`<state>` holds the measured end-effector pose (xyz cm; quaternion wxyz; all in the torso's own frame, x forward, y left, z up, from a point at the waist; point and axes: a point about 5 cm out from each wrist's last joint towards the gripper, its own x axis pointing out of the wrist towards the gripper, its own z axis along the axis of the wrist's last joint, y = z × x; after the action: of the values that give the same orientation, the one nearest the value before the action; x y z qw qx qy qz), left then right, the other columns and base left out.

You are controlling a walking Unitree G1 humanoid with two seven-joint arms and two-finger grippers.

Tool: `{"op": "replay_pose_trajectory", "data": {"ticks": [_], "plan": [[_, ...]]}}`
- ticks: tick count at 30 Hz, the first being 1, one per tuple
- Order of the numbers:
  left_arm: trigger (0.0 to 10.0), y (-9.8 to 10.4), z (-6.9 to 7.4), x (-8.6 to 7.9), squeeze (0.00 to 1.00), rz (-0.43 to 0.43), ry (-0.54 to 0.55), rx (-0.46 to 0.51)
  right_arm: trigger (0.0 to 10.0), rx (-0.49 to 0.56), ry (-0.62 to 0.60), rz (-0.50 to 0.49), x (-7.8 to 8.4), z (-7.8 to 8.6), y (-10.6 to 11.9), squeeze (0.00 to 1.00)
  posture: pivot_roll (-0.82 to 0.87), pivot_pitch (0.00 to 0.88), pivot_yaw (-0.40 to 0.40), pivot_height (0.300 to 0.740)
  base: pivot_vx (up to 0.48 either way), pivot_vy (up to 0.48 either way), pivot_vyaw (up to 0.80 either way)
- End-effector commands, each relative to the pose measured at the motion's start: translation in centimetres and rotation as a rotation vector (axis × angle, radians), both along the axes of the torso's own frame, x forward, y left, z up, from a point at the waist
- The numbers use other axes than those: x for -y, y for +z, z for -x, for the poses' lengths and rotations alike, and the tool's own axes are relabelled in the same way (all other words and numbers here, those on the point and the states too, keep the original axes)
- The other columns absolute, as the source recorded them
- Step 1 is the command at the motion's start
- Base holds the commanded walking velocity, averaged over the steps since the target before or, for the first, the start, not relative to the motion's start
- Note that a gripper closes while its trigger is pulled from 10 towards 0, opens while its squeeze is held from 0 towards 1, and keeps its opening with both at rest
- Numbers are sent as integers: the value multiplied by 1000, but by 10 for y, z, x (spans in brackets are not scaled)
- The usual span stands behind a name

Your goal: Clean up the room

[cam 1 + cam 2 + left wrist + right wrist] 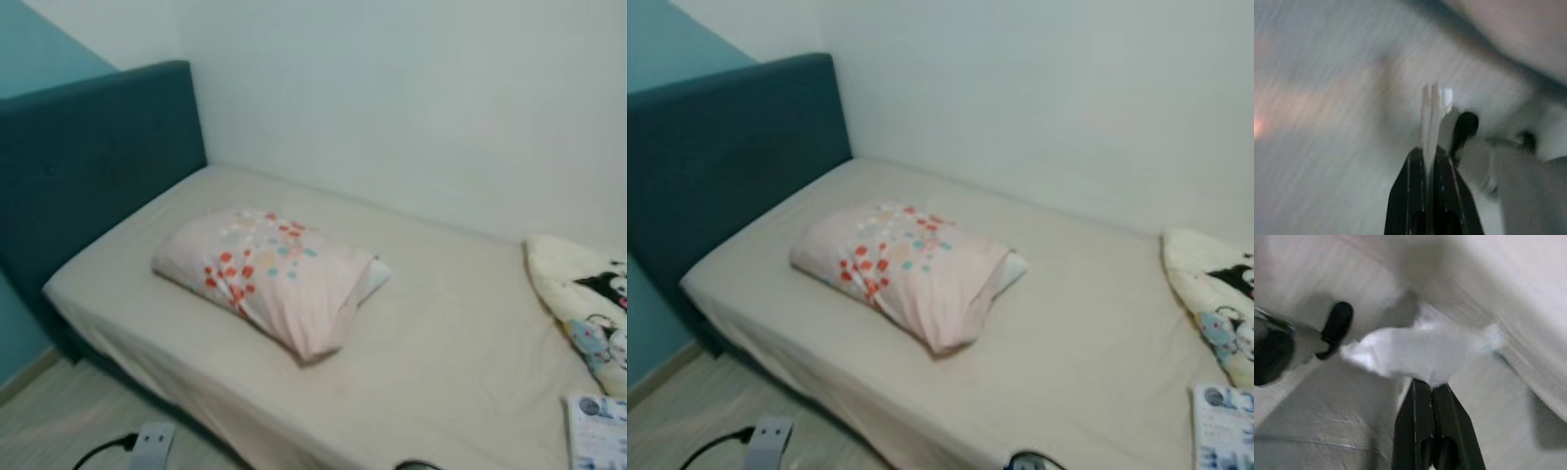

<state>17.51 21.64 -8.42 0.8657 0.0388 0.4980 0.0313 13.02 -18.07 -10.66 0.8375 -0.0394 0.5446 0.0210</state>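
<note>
Left gripper [1429,152]: black fingers pressed together on a thin white sheet [1431,115], seen edge-on and standing out straight past the fingertips. The surroundings in this wrist view are blurred; a pale floor [1327,171] lies beyond the gripper, and a dark rounded shape sits just beside the sheet's far end, not identifiable.

Right gripper [1431,387]: fingers closed together, clamped on the edge of a white cloth or paper piece [1420,352] that spreads wide directly beyond the fingertips. Whether it is fabric or paper cannot be told through the blur. A black rounded part lies off to one side of it, near but apart.

Head views: a bed [460,343] with a beige fitted sheet stands against a pale wall [411,98], with a teal headboard [88,157] at its far left end. A pink pillow [279,274] with red and green dots lies on the mattress, roughly central, tilted across it. A cream blanket [578,294] with cartoon figures is bunched at the right edge of the bed. A white and blue printed package [598,431] rests on the mattress just below that blanket. Close to the camera, in front of the wood floor, is a white part of the robot itself with a black cable [98,452] attached.
</note>
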Motion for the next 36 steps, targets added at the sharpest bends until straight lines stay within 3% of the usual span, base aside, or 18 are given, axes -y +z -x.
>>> {"op": "replay_pose_trajectory", "data": {"ticks": [1, 36], "plan": [[10000, 0, 2, -2, 0, -13, -15, -14, 10000, -11, 12, -5, -3, 4, -2, 0, 16, 0, -41, 740, 0, 0, 731], [10000, 2, -5, 0, 0, -3, -22, -8, 10000, -11, 35, 1, -3, 5, -2, 0, 12, 0, -42, 740, 0, 0, 732]]}}
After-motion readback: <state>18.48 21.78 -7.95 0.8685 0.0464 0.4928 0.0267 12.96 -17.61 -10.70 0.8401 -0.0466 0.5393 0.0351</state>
